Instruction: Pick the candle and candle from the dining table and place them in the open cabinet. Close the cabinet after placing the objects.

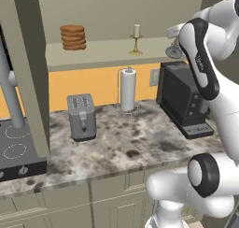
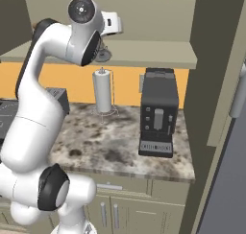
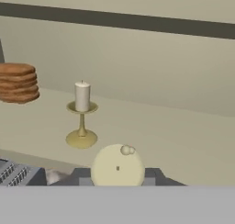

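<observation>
Presently the tool grips the cream candle, its round top facing the hand camera, raised at the cabinet shelf's front edge for placing. Below lies the mottled counter. Farther in on the shelf, the brass candle stands upright beside stacked brown discs.

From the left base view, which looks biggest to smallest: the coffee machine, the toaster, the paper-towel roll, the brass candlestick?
1. Coffee machine.
2. Toaster.
3. Paper-towel roll, close behind, slimmer but about as tall.
4. Brass candlestick, smallest, though it stands farther back on the cabinet shelf, so partly distance.
</observation>
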Controlling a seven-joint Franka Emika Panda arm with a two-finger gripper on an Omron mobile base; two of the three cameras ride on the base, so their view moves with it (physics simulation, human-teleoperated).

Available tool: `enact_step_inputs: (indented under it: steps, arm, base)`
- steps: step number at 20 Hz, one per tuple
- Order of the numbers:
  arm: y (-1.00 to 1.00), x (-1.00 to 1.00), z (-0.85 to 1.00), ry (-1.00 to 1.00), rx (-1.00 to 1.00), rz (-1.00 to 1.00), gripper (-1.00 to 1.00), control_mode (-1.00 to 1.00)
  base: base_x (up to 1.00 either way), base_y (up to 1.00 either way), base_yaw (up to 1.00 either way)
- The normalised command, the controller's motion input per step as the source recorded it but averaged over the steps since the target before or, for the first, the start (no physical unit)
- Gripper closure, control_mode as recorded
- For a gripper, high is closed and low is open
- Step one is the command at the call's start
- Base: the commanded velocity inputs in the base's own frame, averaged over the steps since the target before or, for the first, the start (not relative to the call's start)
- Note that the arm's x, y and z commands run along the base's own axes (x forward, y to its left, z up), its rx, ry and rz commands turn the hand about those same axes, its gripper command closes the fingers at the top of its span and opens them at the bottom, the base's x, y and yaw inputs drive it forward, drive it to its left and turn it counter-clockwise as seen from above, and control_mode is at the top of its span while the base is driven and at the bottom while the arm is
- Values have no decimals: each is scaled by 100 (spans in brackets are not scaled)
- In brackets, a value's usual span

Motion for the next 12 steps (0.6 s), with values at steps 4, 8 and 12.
enact_step_inputs:
  steps: [4, 8, 12]
  arm:
    - [-3, 46, 0, 0, 0, 0, 100, -100]
    - [-7, 40, 0, 0, 0, 0, 100, -100]
    - [-18, 30, 0, 0, 0, 0, 100, -100]
  base:
    - [0, 0, 0]
    - [0, 0, 0]
    - [0, 0, 0]
